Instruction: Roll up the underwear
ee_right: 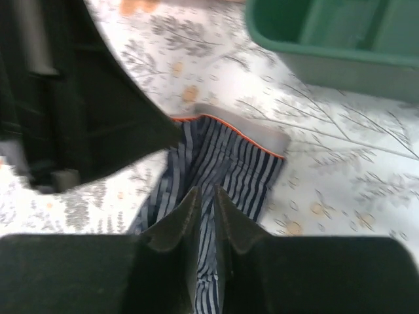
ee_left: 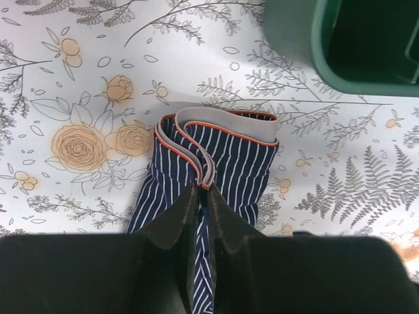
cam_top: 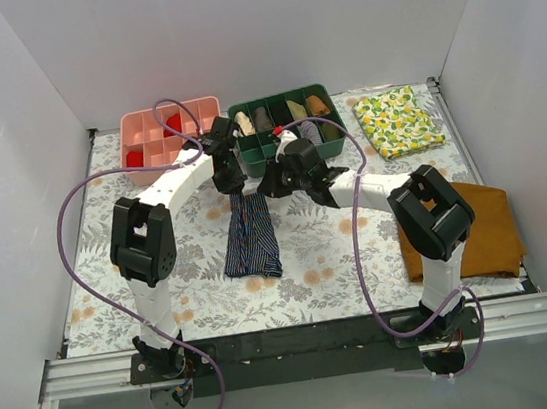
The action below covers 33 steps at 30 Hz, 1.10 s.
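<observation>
The underwear (cam_top: 250,236), navy with thin pale stripes and a grey, orange-edged waistband, lies folded into a long narrow strip on the floral table cover. Its waistband end (ee_left: 229,131) points toward the green tray (cam_top: 284,95). My left gripper (ee_left: 203,188) is shut on a fold of the waistband at the strip's far end (cam_top: 231,185). My right gripper (ee_right: 207,190) hovers just right of it (cam_top: 269,187), over the same end of the underwear (ee_right: 229,157). Its jaws stand a little apart, with striped cloth showing in the gap. The left gripper's black body (ee_right: 78,118) fills the left of the right wrist view.
A pink tray (cam_top: 132,122) with red items stands left of the green tray, which holds rolled cloths. A lemon-print cloth (cam_top: 399,119) lies at the back right and a mustard-brown cloth (cam_top: 473,229) at the right edge. The green tray's corner (ee_left: 340,65) is close beyond both grippers.
</observation>
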Tool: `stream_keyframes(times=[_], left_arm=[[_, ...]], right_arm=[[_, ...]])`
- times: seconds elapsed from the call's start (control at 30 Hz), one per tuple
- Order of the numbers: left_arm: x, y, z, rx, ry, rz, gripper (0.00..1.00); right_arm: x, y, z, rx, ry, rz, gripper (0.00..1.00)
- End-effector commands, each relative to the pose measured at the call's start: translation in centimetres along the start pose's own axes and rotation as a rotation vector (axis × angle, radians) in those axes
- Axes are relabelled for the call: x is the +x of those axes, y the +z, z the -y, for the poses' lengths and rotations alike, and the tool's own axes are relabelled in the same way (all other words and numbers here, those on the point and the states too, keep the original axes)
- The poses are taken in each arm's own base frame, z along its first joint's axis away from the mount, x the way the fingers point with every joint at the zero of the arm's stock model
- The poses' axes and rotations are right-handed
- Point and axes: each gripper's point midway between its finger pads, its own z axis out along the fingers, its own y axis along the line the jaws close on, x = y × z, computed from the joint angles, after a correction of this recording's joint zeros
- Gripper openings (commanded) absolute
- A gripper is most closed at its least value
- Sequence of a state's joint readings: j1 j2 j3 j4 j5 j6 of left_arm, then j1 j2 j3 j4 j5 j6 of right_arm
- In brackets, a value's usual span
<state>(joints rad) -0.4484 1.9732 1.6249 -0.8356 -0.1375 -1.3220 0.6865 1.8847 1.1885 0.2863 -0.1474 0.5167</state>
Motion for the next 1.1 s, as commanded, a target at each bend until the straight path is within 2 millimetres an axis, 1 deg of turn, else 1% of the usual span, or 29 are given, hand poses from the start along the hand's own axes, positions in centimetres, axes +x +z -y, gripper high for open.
stream_keyframes(times=[0.0,0.07,0.23,0.33,0.4,0.47,0.6,0.67,0.87,1.07], left_arm=[[-1.4,-1.1,2.2,0.08,-0.013,0.03,0.03],[-1.3,-0.9,2.4,0.087,-0.012,0.021,0.03],[-1.1,-0.7,2.6,0.093,-0.008,0.015,0.03],[-0.7,-0.4,2.7,0.093,0.001,0.004,0.02],[-0.5,-0.3,3.1,0.1,0.005,-0.002,0.02],[-0.6,-0.1,3.6,0.108,0.011,-0.001,0.02],[-0.2,0.1,4.7,0.114,0.025,-0.008,0.02],[0.0,0.4,4.8,0.112,0.024,-0.015,0.02],[0.1,0.2,5.4,0.132,0.01,-0.016,0.02],[1.0,0.7,5.7,0.134,0.016,-0.04,0.02]], right_arm=[[3.5,-1.1,4.4,0.165,0.017,-0.087,0.17],[4.9,-1.1,5.1,0.177,0.029,-0.119,0.14],[7.0,-0.9,6.5,0.224,0.06,-0.177,0.11],[7.6,-0.6,6.9,0.226,0.059,-0.196,0.11],[7.7,-0.3,6.6,0.206,0.055,-0.209,0.11],[8.5,0.0,6.5,0.189,0.06,-0.238,0.11],[8.8,0.2,6.5,0.178,0.062,-0.251,0.1],[8.9,0.2,6.4,0.174,0.064,-0.253,0.11],[9.2,0.3,6.0,0.147,0.073,-0.261,0.1],[9.3,0.4,5.6,0.126,0.094,-0.257,0.1]])
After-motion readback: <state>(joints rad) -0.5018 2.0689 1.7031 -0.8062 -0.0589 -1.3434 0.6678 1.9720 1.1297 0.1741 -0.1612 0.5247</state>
